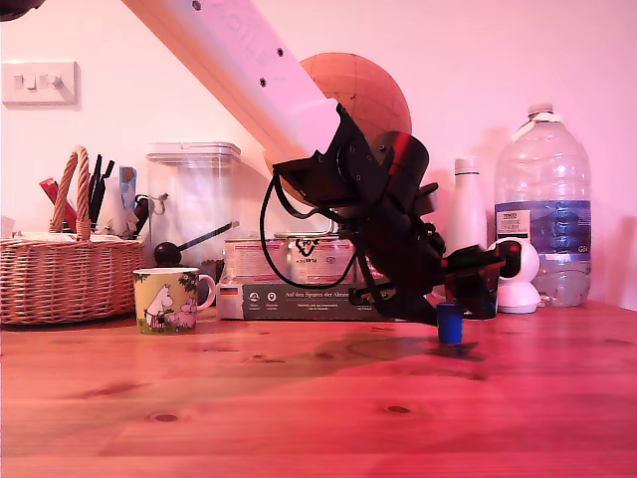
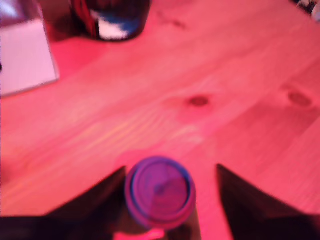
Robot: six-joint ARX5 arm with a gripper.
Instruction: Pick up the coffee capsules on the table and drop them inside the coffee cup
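A bright blue coffee capsule (image 1: 450, 324) stands on the wooden table (image 1: 299, 398) toward the exterior view's right. My gripper (image 1: 456, 311) is lowered over it. In the wrist view the same capsule (image 2: 160, 192) sits between the two dark fingertips (image 2: 100, 202); one finger is close against its side and a gap shows on the other side, so the gripper (image 2: 170, 170) is open around it. The coffee cup (image 1: 171, 299), pale yellow-green with a white handle and cartoon figures, stands far off on the exterior view's left.
A wicker basket (image 1: 65, 274) with utensils stands beside the cup. Behind are a clear container (image 1: 194, 204), tins on a box (image 1: 299, 284), a white bottle (image 1: 468, 214), a large water bottle (image 1: 545, 214) and a small white round device (image 1: 520, 284).
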